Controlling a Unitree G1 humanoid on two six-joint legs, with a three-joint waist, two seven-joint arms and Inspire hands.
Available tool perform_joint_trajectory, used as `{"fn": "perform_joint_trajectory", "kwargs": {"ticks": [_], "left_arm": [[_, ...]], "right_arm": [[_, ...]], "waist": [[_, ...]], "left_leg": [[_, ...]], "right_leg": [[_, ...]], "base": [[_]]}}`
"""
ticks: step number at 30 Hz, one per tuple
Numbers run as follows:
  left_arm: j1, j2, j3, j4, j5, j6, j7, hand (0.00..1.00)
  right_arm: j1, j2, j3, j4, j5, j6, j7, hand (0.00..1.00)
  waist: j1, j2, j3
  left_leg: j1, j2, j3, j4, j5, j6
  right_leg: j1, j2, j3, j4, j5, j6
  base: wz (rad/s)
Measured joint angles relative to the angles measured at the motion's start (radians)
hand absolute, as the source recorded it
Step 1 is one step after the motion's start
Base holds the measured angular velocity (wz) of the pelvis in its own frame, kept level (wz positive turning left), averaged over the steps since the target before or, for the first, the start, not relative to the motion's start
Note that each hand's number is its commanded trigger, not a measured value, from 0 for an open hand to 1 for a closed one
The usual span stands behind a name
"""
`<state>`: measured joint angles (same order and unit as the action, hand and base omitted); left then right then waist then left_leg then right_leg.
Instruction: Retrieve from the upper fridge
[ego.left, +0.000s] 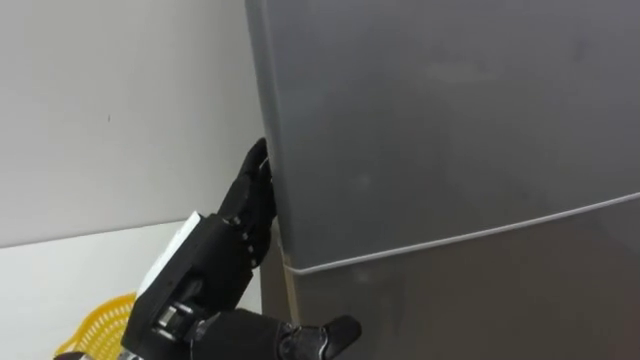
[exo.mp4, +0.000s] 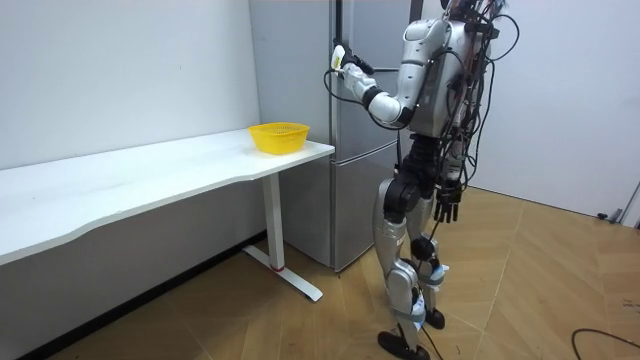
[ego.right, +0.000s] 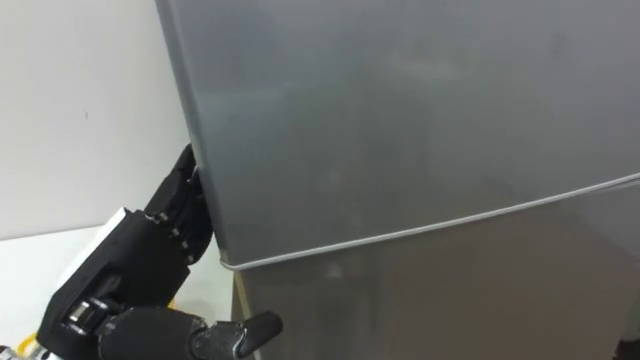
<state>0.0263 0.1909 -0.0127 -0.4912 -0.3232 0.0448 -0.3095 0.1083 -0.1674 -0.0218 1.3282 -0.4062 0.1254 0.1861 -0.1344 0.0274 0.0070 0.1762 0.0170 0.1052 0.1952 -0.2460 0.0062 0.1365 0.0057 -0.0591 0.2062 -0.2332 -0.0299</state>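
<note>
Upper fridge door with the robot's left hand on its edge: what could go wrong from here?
The left hand's fingers hook just the side edge of the grey upper fridge door, so they may slip off in a pull. The robot stands close before it, so the swinging door might hit the robot. The round yellow basket on the white table lies beneath that arm and could get knocked.

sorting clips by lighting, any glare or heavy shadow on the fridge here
Left eye view: fridge door evenly lit, faint sheen, no hard glare; the left robot hand reads as a dark shape at its edge. Room view: even light, soft shadow under the table.
</note>
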Motion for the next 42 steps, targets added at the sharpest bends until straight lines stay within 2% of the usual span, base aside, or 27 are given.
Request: {"fn": "perform_joint_trajectory", "kwargs": {"ticks": [6,21,22,23,24,32,37,42], "left_arm": [[-0.026,-0.001,0.031,0.000,-0.001,0.001,0.043,1.00],[-0.027,-0.002,0.017,0.001,-0.018,0.014,0.053,1.00],[-0.027,-0.002,0.017,0.001,-0.018,0.014,0.053,0.64],[-0.027,-0.002,0.018,0.001,-0.019,0.014,0.053,0.53],[-0.027,-0.002,0.018,0.001,-0.019,0.014,0.052,0.00],[-0.027,-0.002,0.016,0.001,-0.078,0.021,0.031,0.00],[-0.036,-0.001,-0.034,-0.006,-0.117,0.022,-0.016,0.00],[-0.050,0.001,-0.044,-0.009,-0.129,0.022,-0.053,0.00]], "right_arm": [[0.000,0.000,0.000,-0.001,0.000,0.000,-0.002,0.00],[-0.007,0.000,0.000,0.000,0.000,0.006,-0.010,0.00],[-0.007,0.000,0.000,-0.001,0.000,0.006,-0.010,0.00],[-0.006,0.000,0.000,-0.001,0.001,0.006,-0.010,0.00],[-0.006,0.000,0.000,-0.001,0.001,0.006,-0.010,0.00],[-0.003,0.000,0.001,-0.005,0.009,0.005,-0.008,0.00],[0.003,-0.004,0.002,-0.008,0.005,0.004,0.004,0.00],[0.002,-0.010,0.002,0.003,0.002,0.002,0.014,0.00]], "waist": [[0.000,0.000,0.0002],[0.001,0.004,-0.0014],[0.000,0.004,-0.0016],[0.000,0.004,-0.0016],[0.001,0.004,-0.0017],[0.002,0.003,-0.0008],[-0.001,0.003,-0.0013],[0.000,0.003,-0.0017]], "left_leg": [[0.002,0.001,0.000,-0.002,0.000,0.000],[0.008,0.001,0.002,-0.007,0.000,0.000],[0.008,0.001,0.003,-0.007,0.000,0.000],[0.008,0.001,0.003,-0.007,0.000,0.000],[0.008,0.001,0.003,-0.007,0.000,0.000],[0.009,0.001,0.003,-0.008,0.000,0.000],[0.007,0.001,0.005,-0.008,0.000,0.000],[0.007,0.001,0.005,-0.008,0.000,0.000]], "right_leg": [[0.006,-0.001,0.000,0.000,0.000,0.000],[0.005,0.002,0.000,0.000,0.001,0.000],[0.005,0.002,0.001,-0.001,0.001,0.000],[0.005,0.002,0.001,-0.001,0.001,0.000],[0.005,0.002,0.001,-0.001,0.001,0.000],[0.004,0.002,0.002,-0.001,0.001,0.000],[0.002,-0.001,0.003,-0.001,0.000,0.000],[0.000,-0.001,0.006,-0.001,0.000,0.000]], "base": [[0.00],[0.00],[0.00],[0.00],[0.00],[0.00],[0.00],[0.00]]}}
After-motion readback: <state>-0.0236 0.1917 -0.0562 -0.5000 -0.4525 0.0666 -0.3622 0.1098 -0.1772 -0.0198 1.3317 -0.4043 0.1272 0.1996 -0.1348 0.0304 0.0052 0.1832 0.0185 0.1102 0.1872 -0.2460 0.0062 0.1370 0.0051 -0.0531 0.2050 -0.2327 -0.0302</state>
